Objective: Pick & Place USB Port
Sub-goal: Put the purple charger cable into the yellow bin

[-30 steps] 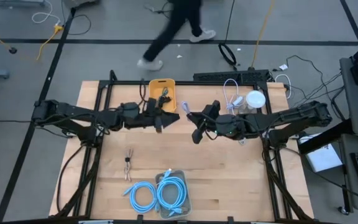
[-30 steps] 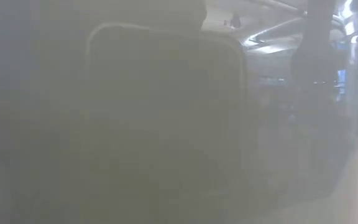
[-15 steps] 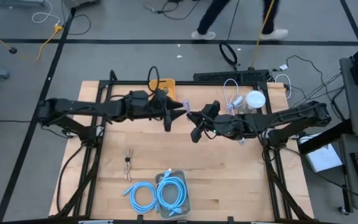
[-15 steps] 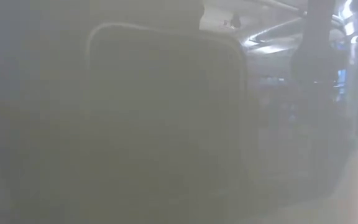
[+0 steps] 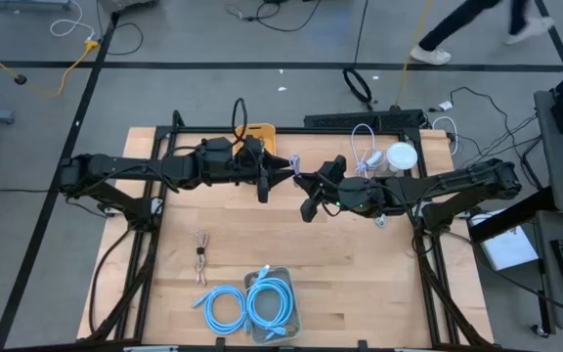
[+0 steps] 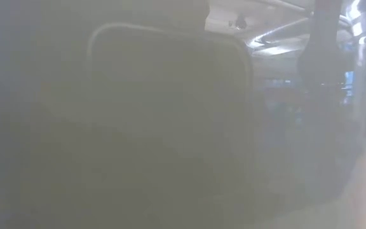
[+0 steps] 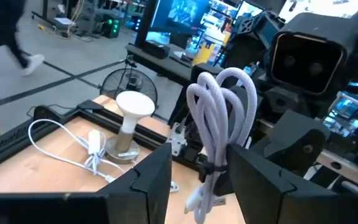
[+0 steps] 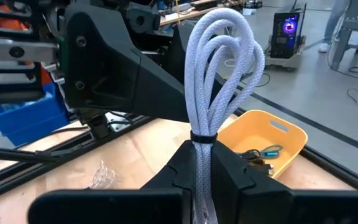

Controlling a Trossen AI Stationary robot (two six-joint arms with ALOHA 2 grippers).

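Our right tool (image 5: 299,180) is clenched on the coiled cable (image 8: 219,93), held above the surface (image 5: 360,264) at frame centre. Our left tool (image 5: 283,174) faces it, released, fingers (image 7: 143,180) either side of the cable, not touching.

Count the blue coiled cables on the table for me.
2. Both lie at the table's near edge: one blue coil on bare wood, the other blue coil beside it on its right, in a clear bin. None seem hidden.
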